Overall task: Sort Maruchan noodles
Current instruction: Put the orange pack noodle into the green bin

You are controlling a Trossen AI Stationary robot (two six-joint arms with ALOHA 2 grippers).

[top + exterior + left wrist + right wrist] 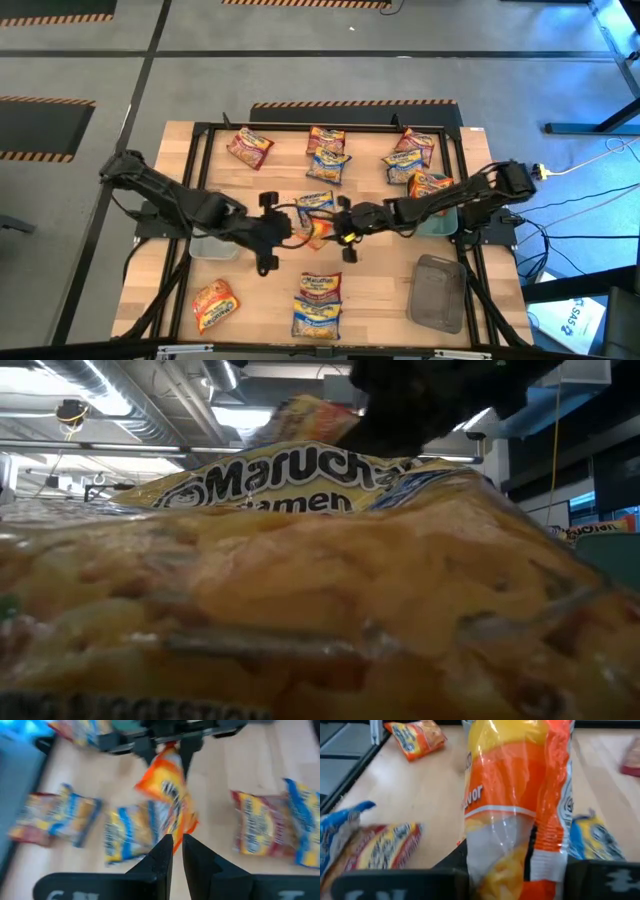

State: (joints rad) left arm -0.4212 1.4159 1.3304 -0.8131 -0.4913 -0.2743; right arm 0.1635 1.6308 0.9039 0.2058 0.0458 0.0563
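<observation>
- Closest to you, at the table's near edge, a maroon-and-yellow packet and a blue-and-yellow one (318, 307) lie stacked, below the held packet in the overhead picture; they fill the low camera, so you get little else from it.
- To their left lies an orange-red packet (214, 303); to their right, a grey tray (438, 291).
- At the table's middle you have both arms meeting over one orange packet (318, 231), held up off the wood.
- Your left gripper (177, 844) is nearly shut near the packet's edge; its two fingers stand almost together with nothing between them.
- Your right gripper (345, 222) is clamped on the other end of the same packet; in its wrist picture the wrapper fills the space between its fingers.
- Just beyond the held packet lies another blue-and-yellow packet (316, 201), flat on the wood.
- Left of the held packet sits a clear tray (212, 245), partly under the left arm; right of it sits a teal tray (440, 222), partly under the right arm.
- Farther back than the held packet you see a pair of packets (327, 155), a maroon-and-yellow one (249, 147) to the left, and a cluster (412, 160) to the right.
</observation>
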